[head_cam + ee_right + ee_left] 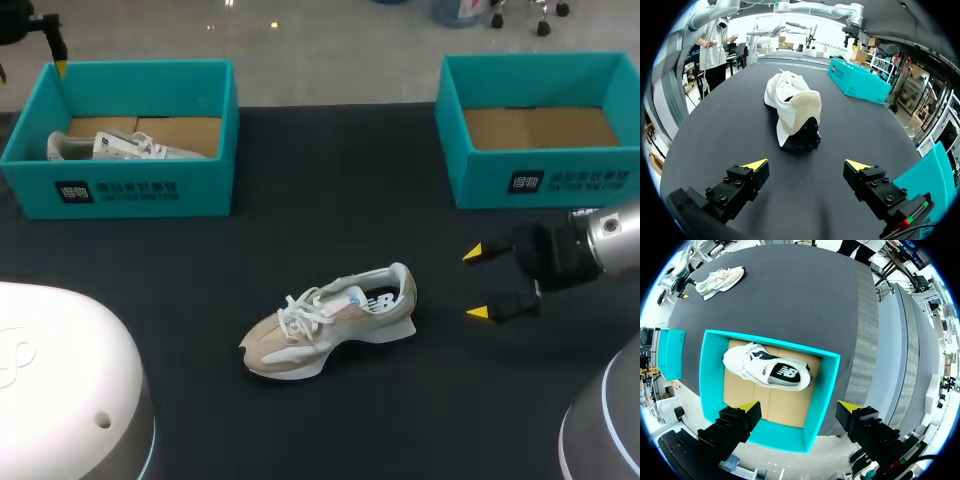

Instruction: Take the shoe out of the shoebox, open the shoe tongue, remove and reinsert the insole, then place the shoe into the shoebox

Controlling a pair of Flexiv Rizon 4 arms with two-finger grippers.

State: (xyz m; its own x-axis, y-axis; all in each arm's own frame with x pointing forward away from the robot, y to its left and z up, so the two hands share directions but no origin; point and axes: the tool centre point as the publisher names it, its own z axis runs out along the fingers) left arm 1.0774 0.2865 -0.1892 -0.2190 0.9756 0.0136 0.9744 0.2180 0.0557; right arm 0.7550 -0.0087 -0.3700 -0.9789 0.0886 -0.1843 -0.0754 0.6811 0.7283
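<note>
Right gripper point(476, 284) hovers tilted down and wide open, pointing at beige shoe point(330, 320).

Right gripper point(478, 283) sits low by the table's point(330, 180) right edge, fingers spread wide, pointing left. Left gripper point(799, 406) is up over the far left corner, facing straight down, spread wide too.

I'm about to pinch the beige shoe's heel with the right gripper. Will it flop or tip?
The shoe stands upright on a wide flat sole, so it probably won't tip when nudged. The soft-looking heel collar may buckle under the open right gripper. Probably light; laces would dangle.
</note>
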